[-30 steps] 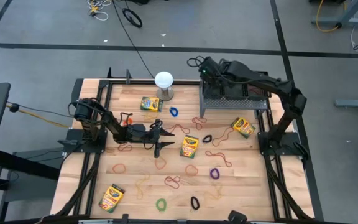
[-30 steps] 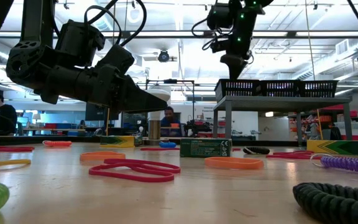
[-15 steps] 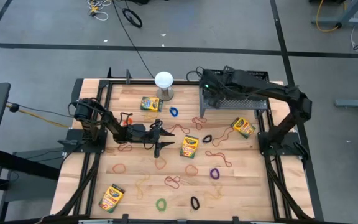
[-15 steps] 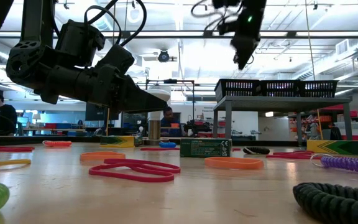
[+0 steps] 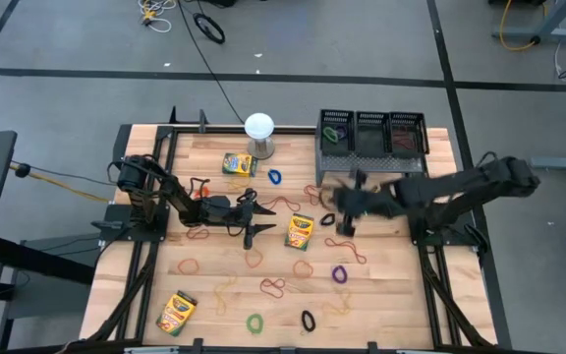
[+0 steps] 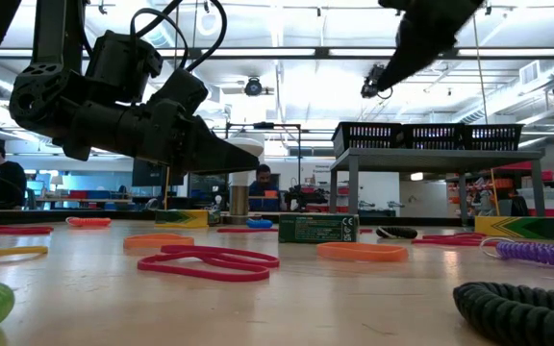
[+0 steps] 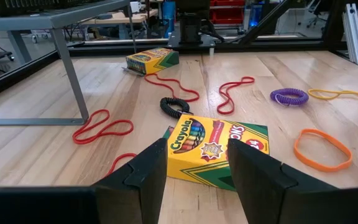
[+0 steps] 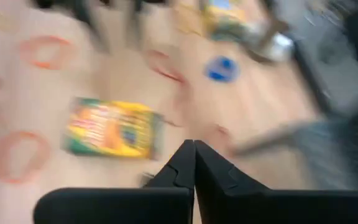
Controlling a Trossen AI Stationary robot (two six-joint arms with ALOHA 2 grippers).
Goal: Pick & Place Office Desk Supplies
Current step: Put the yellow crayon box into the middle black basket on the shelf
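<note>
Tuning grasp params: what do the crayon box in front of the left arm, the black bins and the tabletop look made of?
Crayon box: printed cardboard with a slight sheen, folded edges showing.
Black bins: wire or plastic mesh, see-through lattice walls; which one is unclear.
Tabletop: pale wood planks, visible grain and seams, smooth satin finish.

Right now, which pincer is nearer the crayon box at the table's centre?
Left. The left pincer sits open just beside the crayon box; the right pincer, shut, hovers farther off toward the riser side.
</note>
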